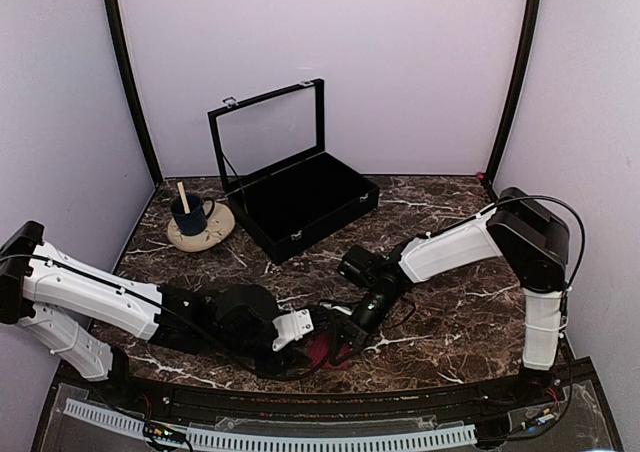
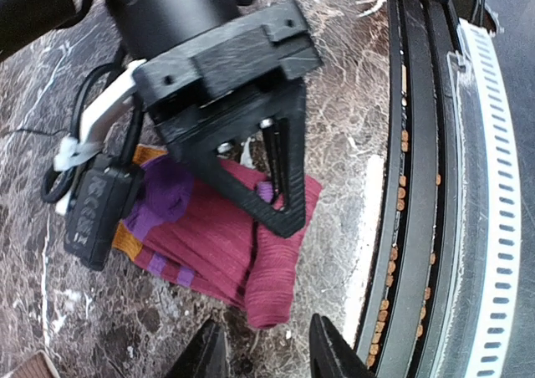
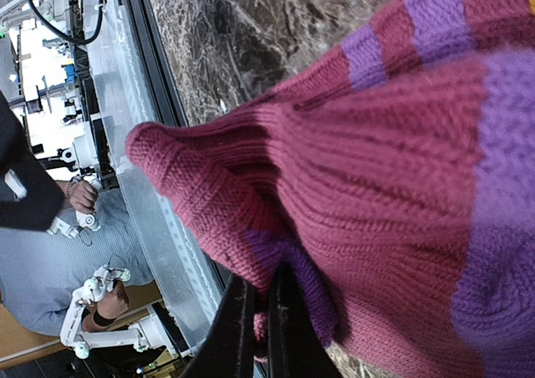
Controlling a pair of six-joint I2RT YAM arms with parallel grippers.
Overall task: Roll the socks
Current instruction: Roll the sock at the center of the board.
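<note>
Nearest to me, along the table's front edge, runs a slotted white strip (image 1: 300, 438) with black rails behind it, and just beyond those rails lies the magenta-pink sock (image 2: 226, 244). It rests on the dark marble table (image 1: 450, 312), close to the middle of the near edge. It is ribbed, crossed by purple bands, with an orange trim at one end, and it lies folded over itself in a loose flat heap. My right pincer (image 3: 261, 311) is clenched on it. The two black fingers stand pressed together with a raised fold of the knit pinched between their tips, and the cloth bunches up around them. My left pincer (image 2: 267, 355) is released. Its fingers stand apart just off the sock's near end, with only marble between them and no cloth in their reach, and they look straight at my right pincer where it bites the fold. Both of my arms reach inward from either side, so the two pincers sit very near each other over the sock. Farther back on the left stands a beige saucer (image 1: 205, 236) carrying a dark blue cup (image 1: 190, 215), with a pale stick (image 1: 183, 194) upright in it. To its right, farthest from me, the black case (image 1: 330, 222) lies open, its framed lid (image 1: 266, 97) tilted up towards the back wall.
</note>
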